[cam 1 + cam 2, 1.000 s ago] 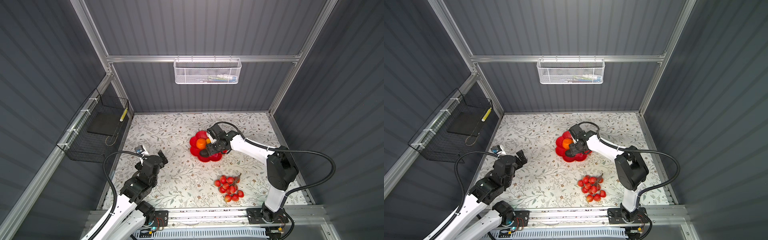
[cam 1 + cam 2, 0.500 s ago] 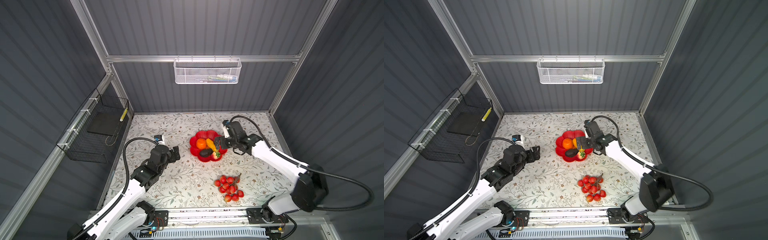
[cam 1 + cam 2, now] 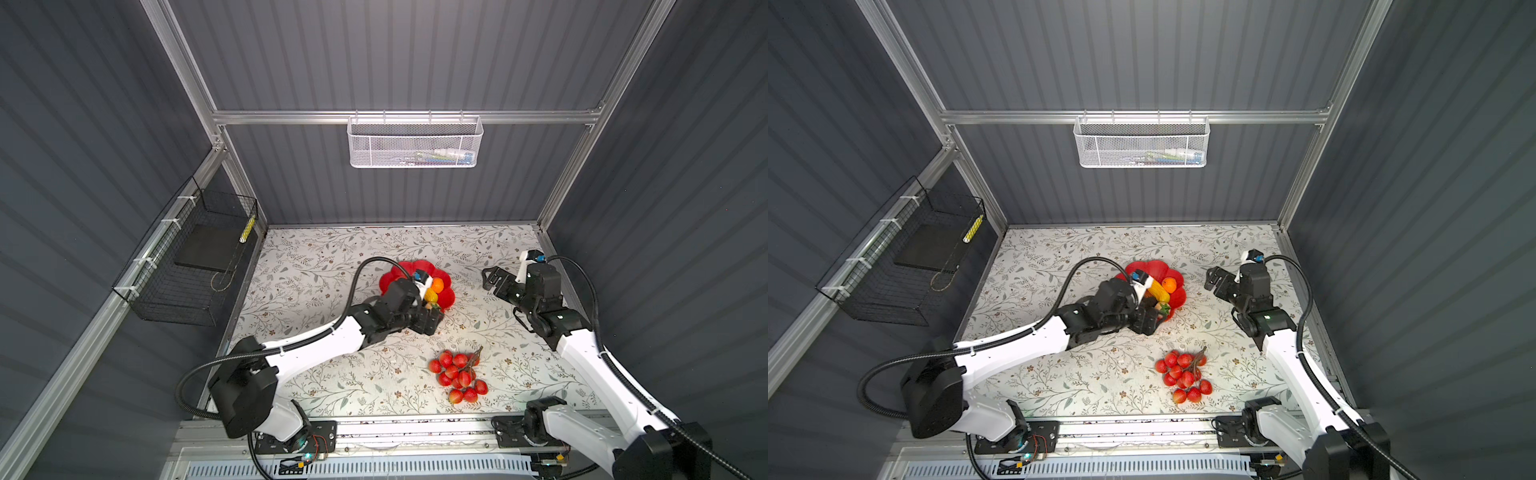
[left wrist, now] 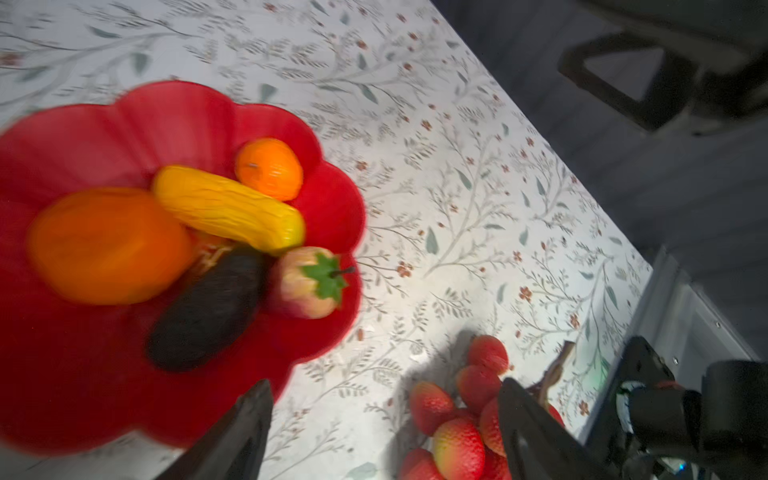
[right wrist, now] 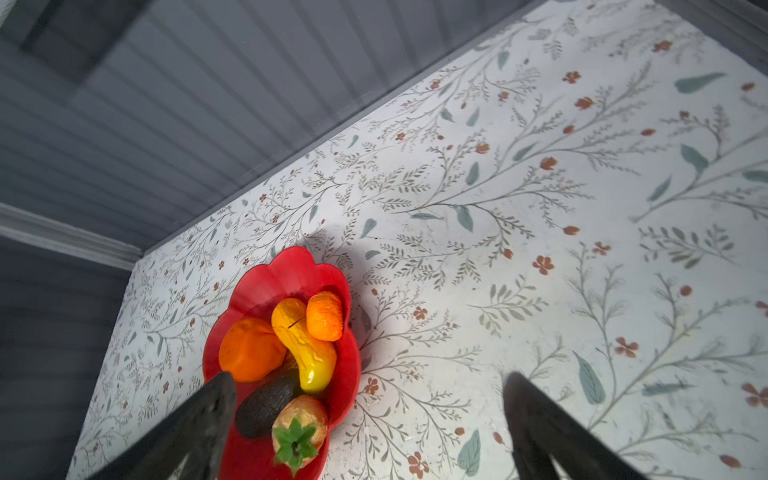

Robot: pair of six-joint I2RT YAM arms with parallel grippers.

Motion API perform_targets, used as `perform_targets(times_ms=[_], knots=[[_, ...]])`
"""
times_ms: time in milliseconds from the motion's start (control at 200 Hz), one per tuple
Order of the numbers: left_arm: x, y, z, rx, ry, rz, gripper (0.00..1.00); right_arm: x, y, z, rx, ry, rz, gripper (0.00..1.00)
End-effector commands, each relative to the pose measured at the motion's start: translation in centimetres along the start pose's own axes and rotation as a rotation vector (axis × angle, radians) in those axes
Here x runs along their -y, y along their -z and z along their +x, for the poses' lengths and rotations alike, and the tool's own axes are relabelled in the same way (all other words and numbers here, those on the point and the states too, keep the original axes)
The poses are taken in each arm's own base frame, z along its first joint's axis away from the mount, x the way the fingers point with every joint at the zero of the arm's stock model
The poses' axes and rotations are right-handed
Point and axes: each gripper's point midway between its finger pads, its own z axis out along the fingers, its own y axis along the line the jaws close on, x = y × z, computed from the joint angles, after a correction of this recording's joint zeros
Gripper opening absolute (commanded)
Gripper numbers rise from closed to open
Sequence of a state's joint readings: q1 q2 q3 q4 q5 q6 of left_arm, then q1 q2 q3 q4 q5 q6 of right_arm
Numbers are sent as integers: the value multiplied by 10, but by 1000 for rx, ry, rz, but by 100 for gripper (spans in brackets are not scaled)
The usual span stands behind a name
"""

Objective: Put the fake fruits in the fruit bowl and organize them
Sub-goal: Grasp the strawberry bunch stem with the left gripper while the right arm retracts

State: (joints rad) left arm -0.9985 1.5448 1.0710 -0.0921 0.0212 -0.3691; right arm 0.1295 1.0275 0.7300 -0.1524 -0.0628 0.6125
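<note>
Hovering my spread, empty left pincer by the bowl, seemingly close though blurred, I could tip it swinging toward the berries.

Nothing legible shows; the gold emblem in the fruit bowl is blurred.

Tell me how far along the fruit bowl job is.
Done: large orange, small orange, yellow curved fruit, avocado and strawberry lie in the red bowl. In hand: nothing; the left hand, by the bowl, and the right hand are open. Left: the berry bunch, on the table.
</note>
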Motion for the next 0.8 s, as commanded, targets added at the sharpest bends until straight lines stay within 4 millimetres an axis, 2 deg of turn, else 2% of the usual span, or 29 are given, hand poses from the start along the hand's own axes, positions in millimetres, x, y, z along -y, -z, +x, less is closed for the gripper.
perform_targets(times_ms=[0, 120, 180, 320, 435, 575, 795], knots=[[49, -18, 1, -21, -86, 113, 86, 2, 1, 4, -23, -107, -69, 99], [78, -43, 22, -91, -135, 139, 85, 12, 2, 5, -25, -149, -71, 99], [86, -53, 33, -116, -151, 140, 85, 16, 4, 5, -21, -157, -71, 99], [94, -72, 44, -153, -168, 138, 87, 20, 10, 3, -3, -159, -68, 99], [95, -83, 47, -173, -179, 127, 82, 23, 13, 3, 3, -159, -64, 99], [93, -89, 51, -191, -181, 117, 63, 26, 14, 4, 6, -161, -58, 99], [94, -88, 55, -205, -154, 131, 34, 31, 16, 1, 32, -178, -51, 99]])
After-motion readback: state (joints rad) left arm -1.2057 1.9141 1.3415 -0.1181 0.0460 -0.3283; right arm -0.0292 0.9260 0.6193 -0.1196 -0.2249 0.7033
